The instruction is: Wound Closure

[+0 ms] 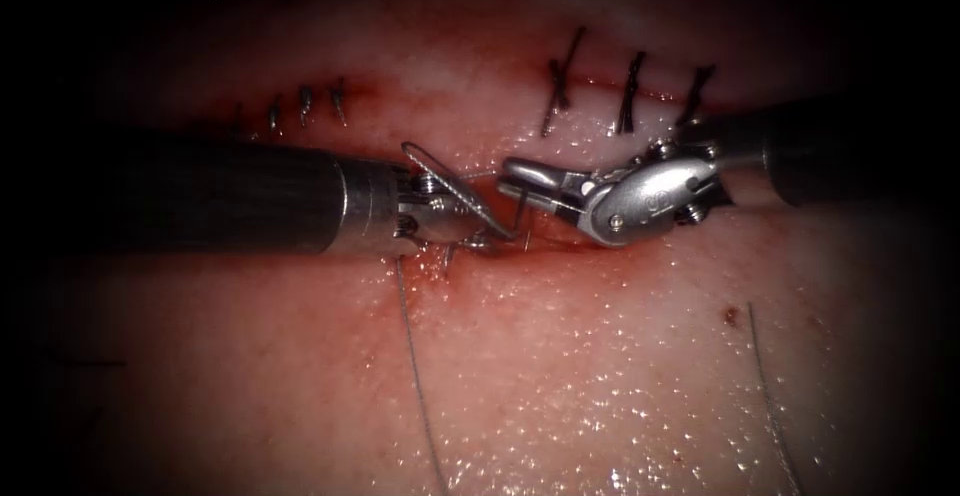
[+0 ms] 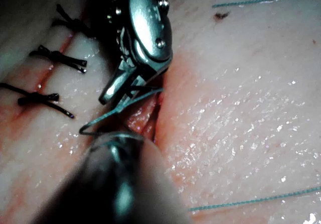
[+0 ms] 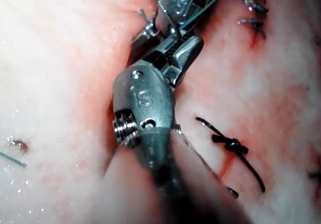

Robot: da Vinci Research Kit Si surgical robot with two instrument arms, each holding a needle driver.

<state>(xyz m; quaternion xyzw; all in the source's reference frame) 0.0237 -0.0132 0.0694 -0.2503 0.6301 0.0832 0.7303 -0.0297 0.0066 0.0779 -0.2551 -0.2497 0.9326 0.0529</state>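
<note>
The cut (image 1: 570, 244) runs across the tissue (image 1: 560, 376), wet with red fluid. From the left, my left tool (image 1: 478, 228) reaches the cut's middle with its jaws spread open and nothing between them. My right tool (image 1: 506, 182) comes from the right, shut on the thin curved needle (image 1: 521, 221) near one end. The needle bends down from the jaws into the cut, next to the left tool's lower jaw. The right wrist view shows the right tool (image 3: 176, 50) gripping the needle (image 3: 168, 18) below the left tool (image 3: 183, 0). Thread (image 2: 125, 106) loops over the left tool.
Three dark tied stitches (image 1: 630, 91) close the cut's right stretch, and several smaller ones (image 1: 305, 102) its left. One thread (image 1: 415, 376) trails from the cut toward the near edge. Another strand (image 1: 770, 396) lies at the right. A dark speck (image 1: 731, 315) marks the tissue.
</note>
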